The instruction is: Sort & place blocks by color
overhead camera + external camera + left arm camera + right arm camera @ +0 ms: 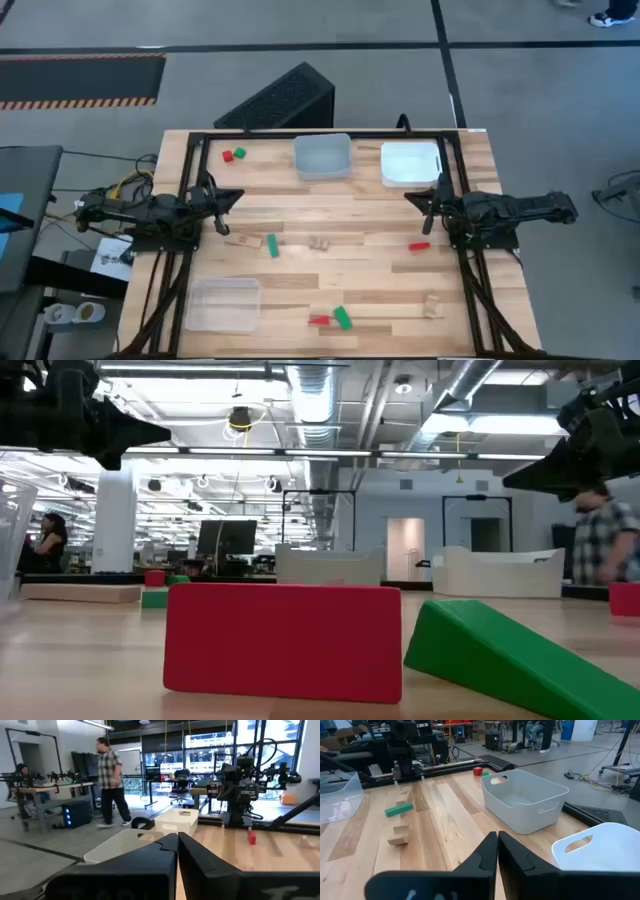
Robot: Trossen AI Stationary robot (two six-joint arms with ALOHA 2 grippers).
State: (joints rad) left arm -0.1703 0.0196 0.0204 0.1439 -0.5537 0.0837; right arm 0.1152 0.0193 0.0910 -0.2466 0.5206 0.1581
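Observation:
Small blocks lie scattered on the wooden table. A red block (pixel 227 156) and a green block (pixel 240 152) sit by the far left corner. Mid-table lie a wood bar (pixel 243 240), a green bar (pixel 272 245), a wood piece (pixel 318 243) and a red block (pixel 419 245). Near the front edge are a red bar (pixel 319 320), a green block (pixel 342 317) and a wood piece (pixel 432 305). My left gripper (pixel 235 197) (pixel 177 840) hovers shut at the table's left side. My right gripper (pixel 410 197) (pixel 497 838) hovers shut at the right side. Neither touches a block.
A grey bin (pixel 322 156) and a white bin (pixel 410 164) stand at the far edge, and a clear bin (pixel 222 303) sits near the front left. A black frame (pixel 300 135) rims the table. Bare wood lies between the arms. People show in the room beyond.

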